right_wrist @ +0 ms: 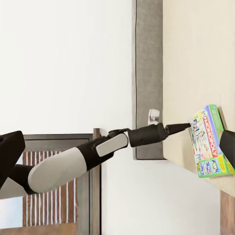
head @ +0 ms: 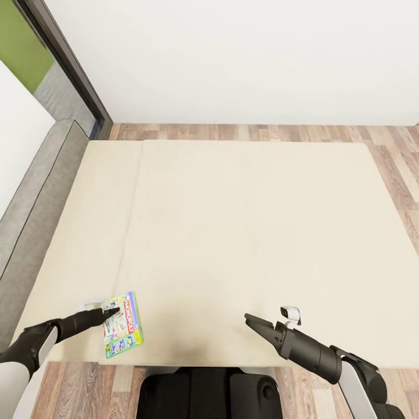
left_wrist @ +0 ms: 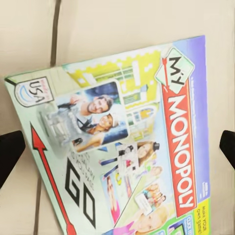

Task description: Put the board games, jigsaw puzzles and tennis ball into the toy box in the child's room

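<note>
A Monopoly board game point(head: 123, 326) with a green edge lies flat on the cream bed point(head: 244, 233), close to its front left corner. My left gripper point(head: 110, 313) hovers at the box's left edge. In the left wrist view its fingers point(left_wrist: 10, 152) stand wide open at either side of the printed lid point(left_wrist: 147, 147), holding nothing. My right gripper point(head: 249, 319) hangs open over the front right part of the mattress, empty and well clear of the box. The right wrist view looks across at the left arm point(right_wrist: 98, 152) reaching to the game point(right_wrist: 210, 142).
A grey padded headboard point(head: 41, 192) runs along the bed's left side, with a dark door frame point(head: 70, 64) behind it. Wood-plank floor point(head: 396, 163) borders the bed at the back and right. My dark base point(head: 209, 396) stands against the bed's front edge.
</note>
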Motion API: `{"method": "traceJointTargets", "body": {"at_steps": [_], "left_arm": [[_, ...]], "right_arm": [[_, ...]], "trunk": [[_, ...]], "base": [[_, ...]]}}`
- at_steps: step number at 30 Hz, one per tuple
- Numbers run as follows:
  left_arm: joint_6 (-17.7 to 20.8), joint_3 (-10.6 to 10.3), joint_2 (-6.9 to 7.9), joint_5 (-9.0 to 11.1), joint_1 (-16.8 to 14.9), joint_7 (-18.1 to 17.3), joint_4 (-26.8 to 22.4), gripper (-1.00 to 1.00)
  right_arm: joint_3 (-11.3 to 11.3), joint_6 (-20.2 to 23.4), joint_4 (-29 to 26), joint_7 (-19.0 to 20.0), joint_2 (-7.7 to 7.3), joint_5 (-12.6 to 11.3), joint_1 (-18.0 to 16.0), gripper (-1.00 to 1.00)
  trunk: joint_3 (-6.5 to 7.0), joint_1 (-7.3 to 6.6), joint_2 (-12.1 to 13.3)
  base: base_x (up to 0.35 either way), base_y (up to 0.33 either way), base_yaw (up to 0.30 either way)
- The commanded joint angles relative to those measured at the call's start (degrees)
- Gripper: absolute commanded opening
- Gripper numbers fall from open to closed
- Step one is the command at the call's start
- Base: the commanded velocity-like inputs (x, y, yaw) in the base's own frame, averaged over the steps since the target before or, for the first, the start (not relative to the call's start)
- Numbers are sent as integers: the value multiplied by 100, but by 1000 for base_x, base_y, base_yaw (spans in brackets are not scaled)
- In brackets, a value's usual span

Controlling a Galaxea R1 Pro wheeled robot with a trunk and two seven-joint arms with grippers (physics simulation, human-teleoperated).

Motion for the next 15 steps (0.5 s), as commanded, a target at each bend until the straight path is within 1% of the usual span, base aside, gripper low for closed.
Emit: {"method": "traceJointTargets", "body": {"at_steps": [1,15], "left_arm": [[55,48,-3,-27,-15,-41,-5,100],[65,57,5,-29,-81,20,-6,100]], "right_arm": [[-2,33,-1,3,-2,-19,-2,100],[-10,25,-1,5,2,-16,-2,100]], "trunk": [[-6,3,-8],[-6,3,-8]], "base": [[0,0,0],[0,0,0]]}}
